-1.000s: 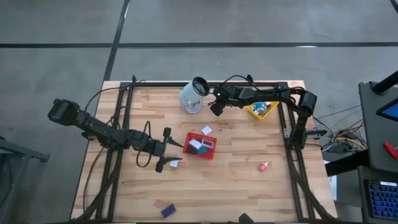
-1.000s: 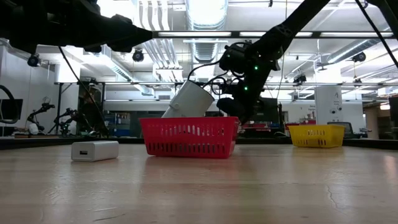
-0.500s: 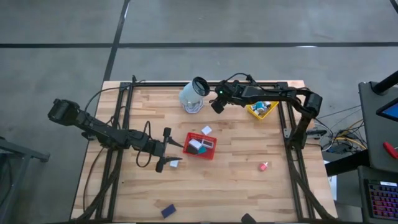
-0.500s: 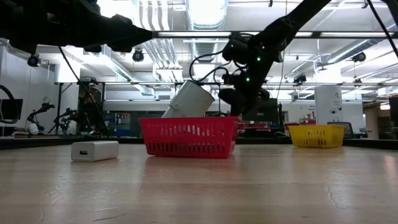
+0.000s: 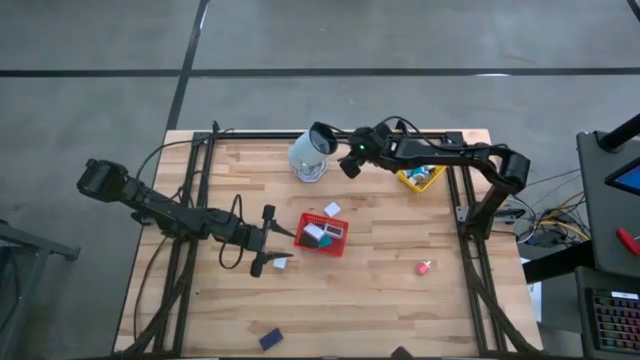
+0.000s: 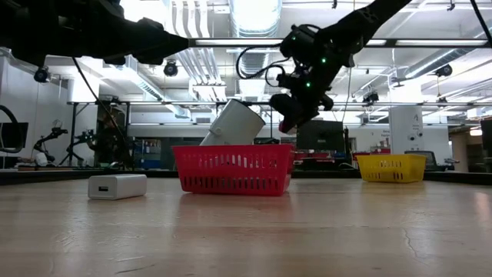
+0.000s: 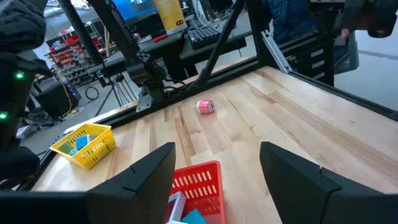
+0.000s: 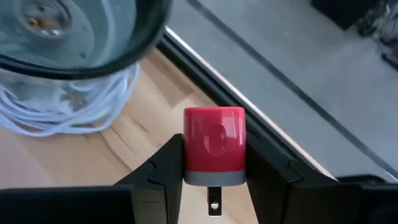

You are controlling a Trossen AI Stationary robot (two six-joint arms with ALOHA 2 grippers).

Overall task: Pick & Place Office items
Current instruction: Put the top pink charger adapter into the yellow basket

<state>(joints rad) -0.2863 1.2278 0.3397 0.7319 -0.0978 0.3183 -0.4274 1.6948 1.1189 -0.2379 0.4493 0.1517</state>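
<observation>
My right gripper point(image 5: 347, 168) is shut on a red block point(image 8: 214, 146) with a grey end, and hangs above the table's far edge beside the tilted pale cup point(image 5: 312, 154). The cup leans over a white cable coil point(image 8: 74, 109). My left gripper point(image 5: 265, 240) stands open just left of the red tray point(image 5: 322, 233), nothing between its fingers. A white block point(image 5: 283, 262) lies by it. A pink-red item point(image 5: 425, 267) and a dark blue block point(image 5: 271, 339) lie on the table. My right gripper pinches the red block by its two opposite sides point(image 8: 188, 155) between the two fingers. The fingers slant down from the table's right side. The block is lifted clear of the table point(image 6: 288, 123), its grey end and metal prong point(image 8: 213, 204) toward the wrist.
A yellow tray point(image 5: 421, 176) with small items stands at the far right. The red tray holds several small blocks, and a white item point(image 5: 332, 209) lies just beyond it. Black frame rails point(image 5: 465, 215) run along the table's sides.
My right gripper has risen with the red block, higher above the table beside the cup, and has tipped closer to level. It has stayed shut on the block.
</observation>
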